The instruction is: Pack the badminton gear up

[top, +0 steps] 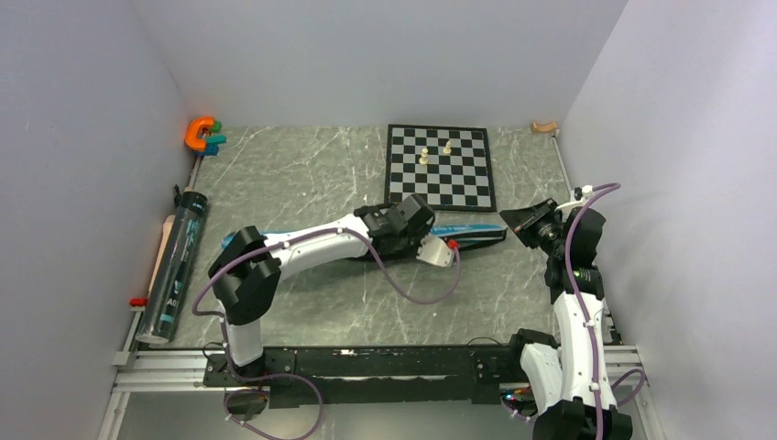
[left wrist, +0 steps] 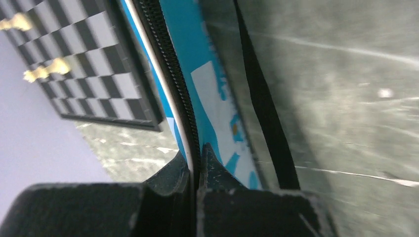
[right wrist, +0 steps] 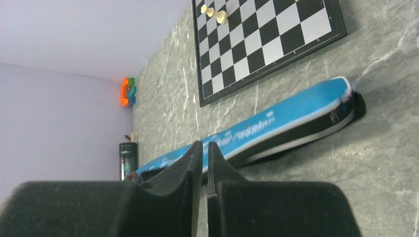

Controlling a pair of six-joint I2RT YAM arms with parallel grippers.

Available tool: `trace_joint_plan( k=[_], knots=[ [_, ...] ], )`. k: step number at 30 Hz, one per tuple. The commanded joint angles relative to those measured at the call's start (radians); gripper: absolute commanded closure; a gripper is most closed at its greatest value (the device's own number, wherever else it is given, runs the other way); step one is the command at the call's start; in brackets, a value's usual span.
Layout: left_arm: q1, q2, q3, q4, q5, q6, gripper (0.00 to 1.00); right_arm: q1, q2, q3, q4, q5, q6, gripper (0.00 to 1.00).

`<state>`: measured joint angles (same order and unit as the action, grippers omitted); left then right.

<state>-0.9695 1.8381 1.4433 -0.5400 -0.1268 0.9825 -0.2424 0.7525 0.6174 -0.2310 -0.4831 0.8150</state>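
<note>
Closing step, by judgement. The blue racket bag (top: 476, 232) lies just in front of the black-and-white chessboard (top: 440, 167). The left gripper (left wrist: 196, 153) is pinched shut on the bag's black zipper (left wrist: 170, 74). The right gripper (right wrist: 205, 148), beside the board's right corner, is nearly closed and empty. Next: let go of the zipper. The long black tube (top: 179, 266) lies far left of the board.

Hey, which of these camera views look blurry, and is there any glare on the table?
Top external: sharp, evenly lit, no obvious glare on the table. Left wrist: very close, bag zipper crisp, table at right smeared. Right wrist: bag lettering blurred, chessboard clearer.
</note>
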Motion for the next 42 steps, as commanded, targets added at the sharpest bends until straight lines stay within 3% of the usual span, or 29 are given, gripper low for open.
trace_joint_plan(
  k=[1, 8, 13, 18, 20, 21, 22, 26, 28, 33, 35, 42],
  knots=[
    [-0.069, -0.061, -0.045, -0.044, 0.101, -0.101, 1.00, 0.001, -0.010, -0.002, 0.027, -0.025, 0.003, 0.89],
    [-0.068, -0.092, -0.173, -0.027, 0.130, -0.136, 1.00, 0.001, -0.001, -0.013, 0.040, -0.038, 0.015, 0.89],
    [-0.048, -0.082, -0.301, 0.075, 0.084, -0.080, 0.93, 0.000, -0.005, -0.012, 0.039, -0.040, 0.021, 0.89],
    [-0.015, -0.059, -0.254, 0.060, 0.100, -0.123, 0.55, 0.000, -0.001, -0.012, 0.037, -0.038, 0.028, 0.88],
    [-0.008, -0.081, -0.215, 0.030, 0.117, -0.159, 0.32, 0.000, 0.003, -0.012, 0.038, -0.042, 0.031, 0.83],
    [-0.004, -0.098, -0.192, 0.010, 0.130, -0.181, 0.07, 0.000, 0.004, -0.010, 0.036, -0.041, 0.033, 0.78],
    [0.001, -0.114, -0.160, -0.015, 0.145, -0.209, 0.01, 0.000, 0.007, -0.011, 0.035, -0.042, 0.032, 0.73],
    [0.060, -0.180, -0.009, -0.167, 0.196, -0.341, 0.01, 0.001, 0.014, -0.007, 0.032, -0.038, 0.027, 0.50],
    [0.120, -0.208, 0.074, -0.263, 0.212, -0.399, 0.00, 0.002, 0.024, -0.001, 0.030, -0.037, 0.022, 0.34],
    [0.365, -0.322, 0.147, -0.410, 0.234, -0.499, 0.01, 0.025, 0.065, 0.009, 0.029, -0.029, 0.002, 0.07],
    [0.480, -0.400, 0.080, -0.402, 0.240, -0.491, 0.01, 0.045, 0.076, 0.008, 0.035, -0.019, 0.000, 0.01],
    [0.869, -0.634, -0.167, -0.322, 0.286, -0.491, 0.01, 0.108, 0.101, 0.035, 0.021, 0.037, -0.015, 0.00]
  ],
)
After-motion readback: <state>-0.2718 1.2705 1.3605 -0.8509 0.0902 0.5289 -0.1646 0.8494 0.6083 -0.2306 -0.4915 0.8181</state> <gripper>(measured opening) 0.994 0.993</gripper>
